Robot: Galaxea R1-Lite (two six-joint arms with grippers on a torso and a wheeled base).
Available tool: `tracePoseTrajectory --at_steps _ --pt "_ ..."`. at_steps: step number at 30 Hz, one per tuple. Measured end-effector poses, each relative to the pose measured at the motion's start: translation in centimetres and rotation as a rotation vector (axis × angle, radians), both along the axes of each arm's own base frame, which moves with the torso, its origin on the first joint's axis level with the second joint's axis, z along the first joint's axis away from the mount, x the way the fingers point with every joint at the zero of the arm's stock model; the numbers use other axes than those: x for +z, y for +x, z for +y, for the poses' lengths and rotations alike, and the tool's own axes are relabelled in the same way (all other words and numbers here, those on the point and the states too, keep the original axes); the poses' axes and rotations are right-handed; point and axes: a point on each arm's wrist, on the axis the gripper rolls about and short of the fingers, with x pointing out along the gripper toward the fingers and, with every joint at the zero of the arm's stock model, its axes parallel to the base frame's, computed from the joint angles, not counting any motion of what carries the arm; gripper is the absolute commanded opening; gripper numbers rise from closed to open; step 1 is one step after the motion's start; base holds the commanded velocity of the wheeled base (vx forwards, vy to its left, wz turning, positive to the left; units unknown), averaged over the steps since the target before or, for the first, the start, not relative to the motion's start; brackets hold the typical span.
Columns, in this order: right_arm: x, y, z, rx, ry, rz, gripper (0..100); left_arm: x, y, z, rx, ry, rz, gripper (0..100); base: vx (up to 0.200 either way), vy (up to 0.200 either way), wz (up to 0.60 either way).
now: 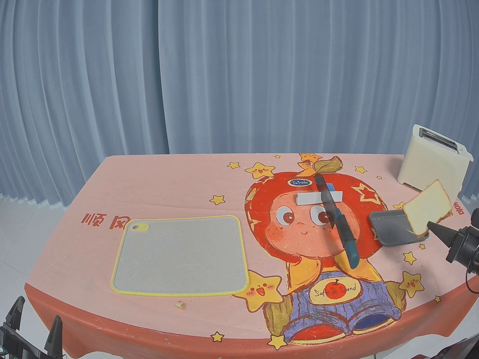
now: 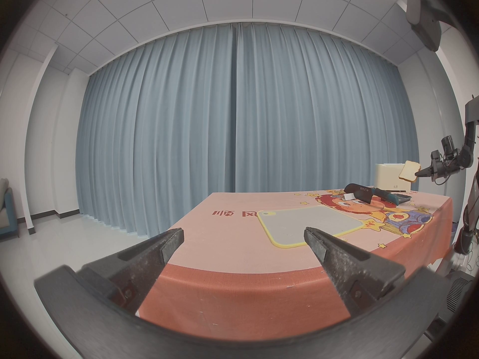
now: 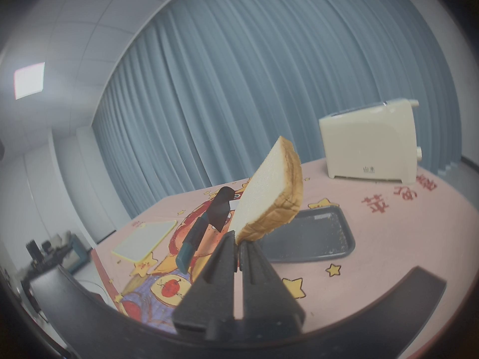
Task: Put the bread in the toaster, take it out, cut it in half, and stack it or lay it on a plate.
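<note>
The right hand [image 3: 238, 243] is pinched shut on a corner of the bread [image 3: 269, 195], holding the slice tilted above the tray [image 1: 386, 230], likely to slide it edge-first into the toaster [image 1: 434, 163] nearby. The left hand [image 2: 244, 240] hangs wide open, empty.

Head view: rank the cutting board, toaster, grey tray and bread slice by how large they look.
1. cutting board, clearly largest.
2. toaster.
3-4. grey tray and bread slice look close; the slice is held up nearer the camera and hides part of the tray, so no ranking.
</note>
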Motion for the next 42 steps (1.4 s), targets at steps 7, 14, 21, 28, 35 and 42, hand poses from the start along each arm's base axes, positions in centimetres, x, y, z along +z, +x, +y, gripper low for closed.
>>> tracePoseTrajectory --at_steps 7,14,21,28,35,42 --pt "0.2 0.0 0.3 0.051 -0.138 -0.073 0 0.0 0.0 0.0 0.001 0.0 0.0 100 0.0 0.0 0.0" --pt "0.2 0.0 0.5 0.115 -0.327 -0.165 0 0.0 0.0 0.0 0.001 0.0 0.001 100 0.0 0.0 0.0" --pt "0.9 0.1 1.7 0.194 -0.382 -0.23 0 0.0 0.0 0.0 0.0 0.0 0.001 100 0.0 0.0 0.0" --pt "0.9 0.0 2.1 0.221 -0.385 -0.244 0 0.0 0.0 0.0 0.0 0.0 0.001 100 0.0 0.0 0.0" --pt "0.5 -0.3 2.3 0.233 -0.397 -0.236 0 0.0 0.0 0.0 -0.001 0.002 0.001 100 0.0 0.0 0.0" --pt "0.4 -0.3 2.2 0.233 -0.41 -0.237 0 0.0 0.0 0.0 -0.003 0.002 0.002 100 0.0 0.0 0.0"
